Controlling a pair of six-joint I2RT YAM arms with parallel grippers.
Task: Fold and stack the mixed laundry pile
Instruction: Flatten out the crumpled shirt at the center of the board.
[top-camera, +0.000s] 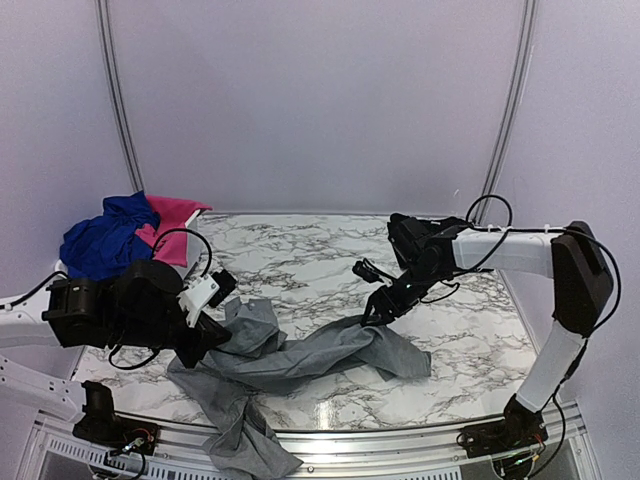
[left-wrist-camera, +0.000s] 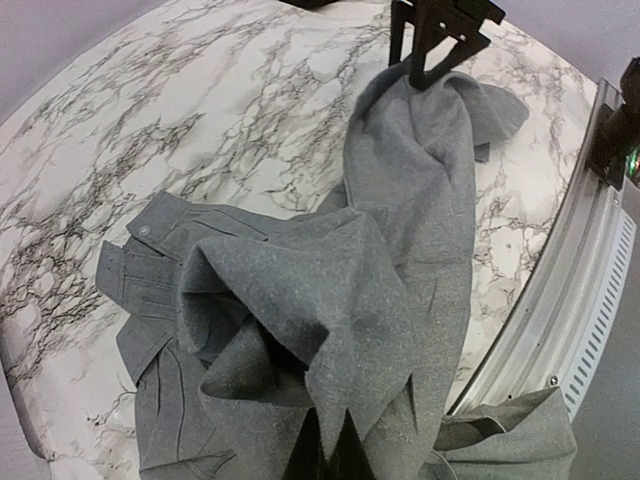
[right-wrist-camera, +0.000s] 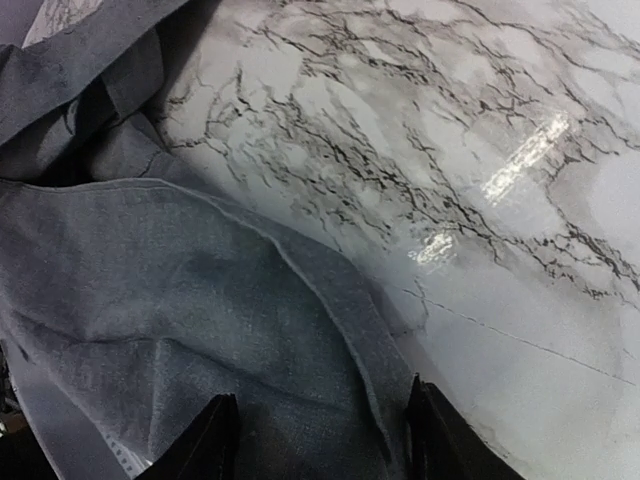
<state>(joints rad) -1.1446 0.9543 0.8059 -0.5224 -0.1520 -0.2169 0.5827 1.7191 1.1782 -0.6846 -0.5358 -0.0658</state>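
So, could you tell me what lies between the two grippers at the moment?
The grey shirt runs from the left gripper, pinching one bunched end, across the table to the right gripper at its far edge. The top view shows this.

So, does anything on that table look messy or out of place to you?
Yes. The grey shirt lies crumpled and twisted across the marble table, and one end droops over the near edge. The blue garment and pink garment sit unfolded in a loose heap at the far left corner. Nothing looks torn or spilled.
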